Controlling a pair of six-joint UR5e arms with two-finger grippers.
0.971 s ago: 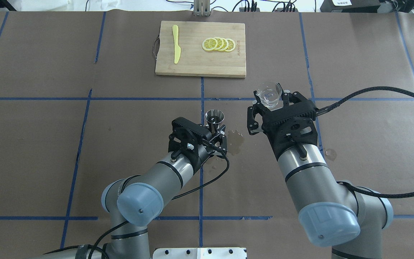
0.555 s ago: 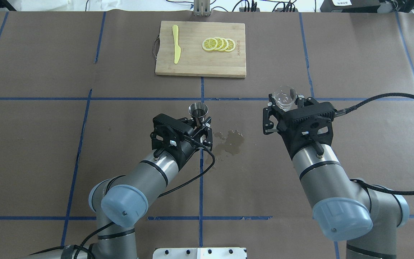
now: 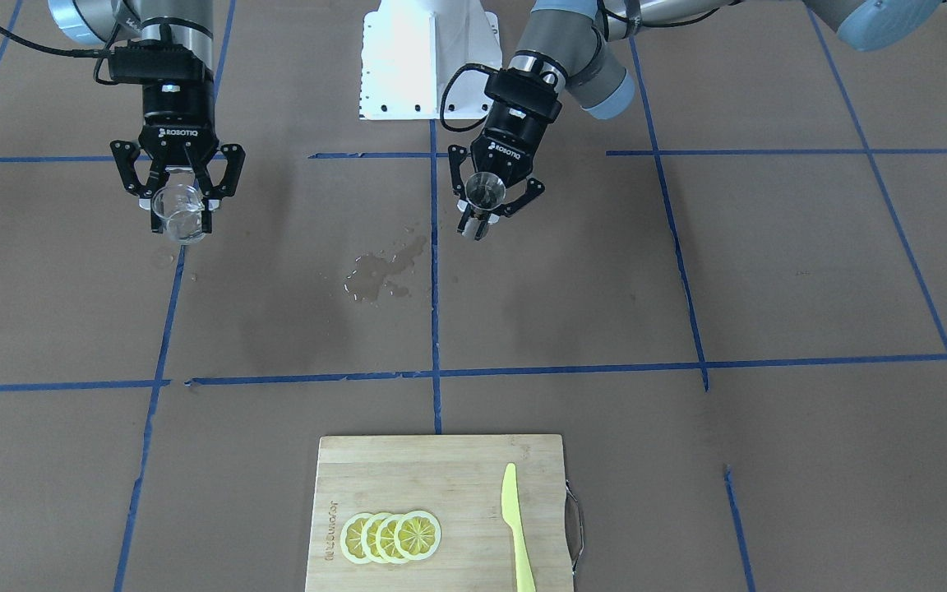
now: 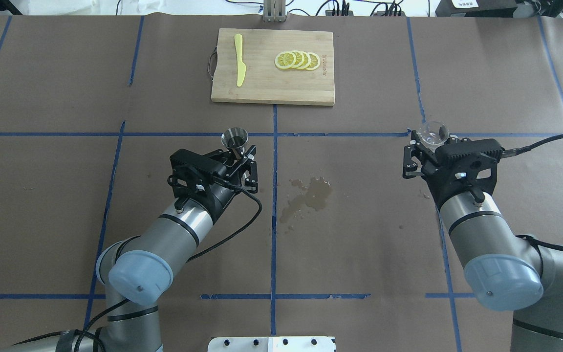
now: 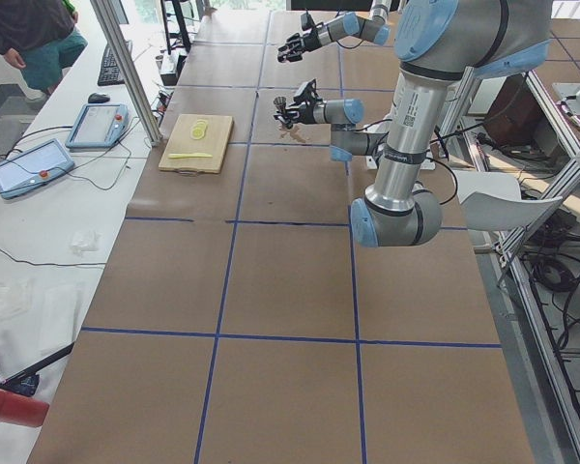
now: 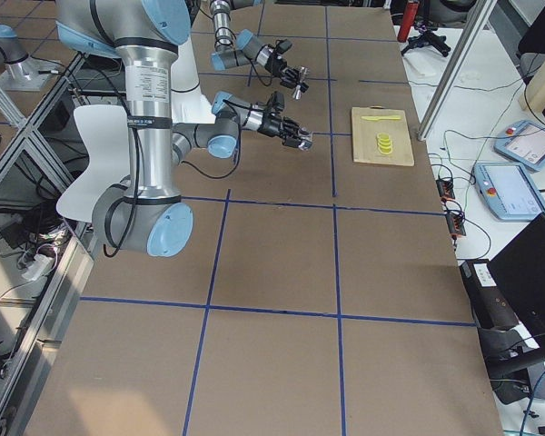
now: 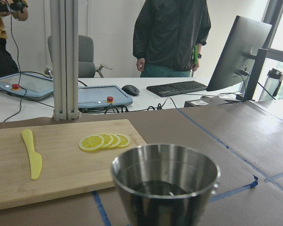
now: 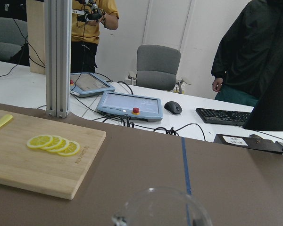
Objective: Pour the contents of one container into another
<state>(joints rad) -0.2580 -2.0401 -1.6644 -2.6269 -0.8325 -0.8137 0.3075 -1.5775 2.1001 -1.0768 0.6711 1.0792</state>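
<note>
I have 1 brown paper-covered table (image 4: 42, 195) marked off with blue tape lines, and 2 grey arms over it, the left arm (image 4: 179, 230) and the right arm (image 4: 472, 225), well apart. At the far edge lies 1 rectangular bamboo cutting board (image 4: 262, 85). 1 wet spill patch (image 4: 311, 193) sits on the paper between the arms.

The left gripper (image 4: 238, 155) is clenched around the narrow waist of the 1 shiny stainless-steel hourglass jigger (image 4: 235, 138), which stands upright between the fingers with its wide mouth above them. The wrist view shows what looks like dark liquid low in the upper cone. The right gripper (image 3: 178, 212) is clamped on the 1 small clear glass cup (image 4: 433, 132), which sits between its fingertips, lifted off the table. I cannot tell its tilt.

On the board I count 1 pale yellow plastic knife (image 4: 239, 58) and 4 overlapping lemon slices (image 4: 297, 60).
</note>
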